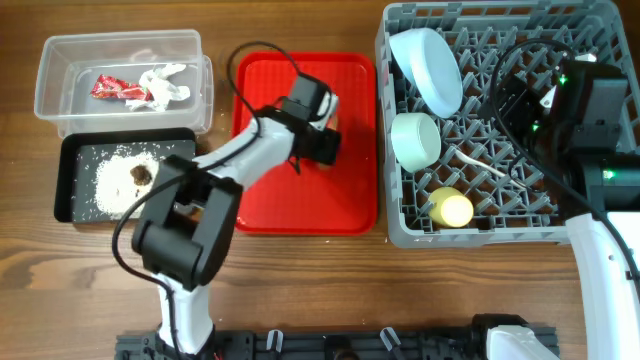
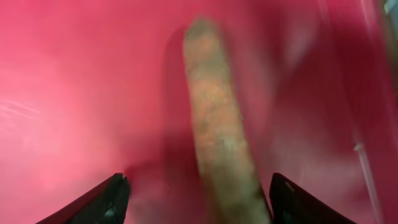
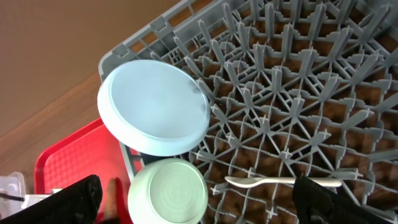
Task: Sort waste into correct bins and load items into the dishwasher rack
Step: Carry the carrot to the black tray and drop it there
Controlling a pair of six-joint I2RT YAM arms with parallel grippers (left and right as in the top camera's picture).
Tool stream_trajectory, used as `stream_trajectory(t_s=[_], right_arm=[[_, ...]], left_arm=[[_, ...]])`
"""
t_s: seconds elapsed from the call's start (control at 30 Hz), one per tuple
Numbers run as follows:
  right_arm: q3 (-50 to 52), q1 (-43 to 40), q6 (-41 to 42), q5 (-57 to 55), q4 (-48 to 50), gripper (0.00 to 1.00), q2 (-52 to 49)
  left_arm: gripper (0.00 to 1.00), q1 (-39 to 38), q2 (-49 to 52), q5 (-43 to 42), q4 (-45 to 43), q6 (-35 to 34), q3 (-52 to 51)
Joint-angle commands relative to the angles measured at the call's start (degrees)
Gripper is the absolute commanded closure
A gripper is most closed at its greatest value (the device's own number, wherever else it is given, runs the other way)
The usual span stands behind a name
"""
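Observation:
The orange-brown sausage stick [image 2: 217,124] lies on the flat red tray [image 1: 270,200]. My left gripper [image 2: 199,202] is open just above it, a finger on each side, not touching; overhead it hides the stick [image 1: 322,140]. The clear tub [image 1: 60,90] holds the red wrapper [image 1: 118,90] and white tissue [image 1: 165,85]. The black tray [image 1: 75,190] holds rice [image 1: 115,180] and a brown lump [image 1: 141,175]. The grey rack [image 1: 590,30] holds the plate [image 1: 428,68], a bowl [image 1: 416,140], the yellow cup [image 1: 450,208] and the white spoon [image 1: 478,162]. My right gripper [image 3: 199,199] is open and empty above the rack.
Black cables [image 1: 265,65] loop over the red tray's back edge. The rack's upright pegs [image 3: 280,93] stand under my right gripper. The red tray's corner [image 3: 68,168] shows beside the rack. Bare wooden tabletop [image 1: 400,300] lies in front.

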State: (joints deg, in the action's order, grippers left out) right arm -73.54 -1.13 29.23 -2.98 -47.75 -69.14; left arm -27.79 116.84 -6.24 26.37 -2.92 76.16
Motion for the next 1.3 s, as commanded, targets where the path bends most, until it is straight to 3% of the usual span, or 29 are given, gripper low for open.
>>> stream_trajectory(t_s=[0.0, 0.03, 0.07, 0.13, 0.2, 0.3, 0.4, 0.5, 0.6, 0.63, 0.77, 0.87, 0.93, 1.0, 1.1, 1.17, 1.23, 1.27], right_arm=[[-0.4, 0.1, -0.7, 0.5, 0.1, 0.01, 0.0], [-0.4, 0.1, -0.7, 0.5, 0.1, 0.0, 0.0], [-0.3, 0.1, -0.7, 0.6, 0.1, 0.01, 0.0], [-0.3, 0.1, -0.8, 0.5, 0.1, 0.0, 0.0], [-0.3, 0.1, -0.8, 0.5, 0.1, 0.0, -0.1], [-0.3, 0.1, -0.8, 0.5, 0.1, 0.0, -0.1], [-0.3, 0.1, -0.8, 0.5, 0.1, 0.0, -0.1], [-0.3, 0.1, -0.8, 0.5, 0.2, 0.01, -0.1], [-0.3, 0.1, -0.8, 0.5, 0.2, 0.0, -0.1], [-0.3, 0.1, -0.7, 0.5, 0.2, 0.0, -0.1], [-0.3, 0.1, -0.8, 0.5, 0.1, 0.0, -0.1], [-0.3, 0.1, -0.8, 0.5, 0.1, 0.0, -0.1], [-0.3, 0.1, -0.7, 0.5, 0.1, 0.0, -0.1], [-0.3, 0.1, -0.8, 0.5, 0.1, 0.0, -0.1], [-0.3, 0.1, -0.8, 0.5, 0.1, 0.0, -0.1], [-0.3, 0.1, -0.8, 0.5, 0.1, 0.0, -0.1], [-0.3, 0.1, -0.8, 0.5, 0.1, 0.0, -0.1], [-0.3, 0.1, -0.8, 0.5, 0.1, 0.0, -0.1]], left_arm=[[0.27, 0.2, 3.0, 3.6, 0.1, 1.2, -0.3], [0.27, 0.2, 3.0, 3.6, -0.2, 1.2, -0.3], [0.37, 0.2, 3.0, 3.6, -0.5, 1.2, -0.3], [0.7, 0.2, 3.0, 3.5, -0.5, 0.6, -0.3], [0.89, 0.2, 2.6, 3.5, -0.5, -1.4, -0.3], [0.92, 0.3, -0.6, 3.6, 0.1, -2.5, -0.2], [0.91, 1.3, -8.8, 3.8, 3.6, -3.4, 1.4], [0.96, 5.4, -19.4, 11.4, 9.0, -12.5, 1.3], [0.9, 14.4, -26.7, 19.9, 18.0, -27.3, 1.3], [0.96, 18.7, -27.1, 20.7, 20.5, -30.5, 1.3], [0.95, 31.6, -24.2, 20.9, 25.5, -43.3, 0.5], [0.96, 36.3, -20.4, 20.9, 27.4, -53.6, 0.5], [0.91, 37.5, -17.4, 20.9, 27.5, -60.3, 0.2], [0.76, 37.8, -13.2, 21.9, 27.5, -70.1, -0.4], [0.73, 37.8, -8.1, 22.0, 27.5, -76.7, -0.4], [0.67, 37.8, -5.8, 22.6, 27.3, -79.5, -0.4], [0.69, 37.8, -5.2, 22.8, 27.1, -80.0, -0.4], [0.6, 37.8, -5.6, 22.8, 27.0, -79.8, -0.3]])
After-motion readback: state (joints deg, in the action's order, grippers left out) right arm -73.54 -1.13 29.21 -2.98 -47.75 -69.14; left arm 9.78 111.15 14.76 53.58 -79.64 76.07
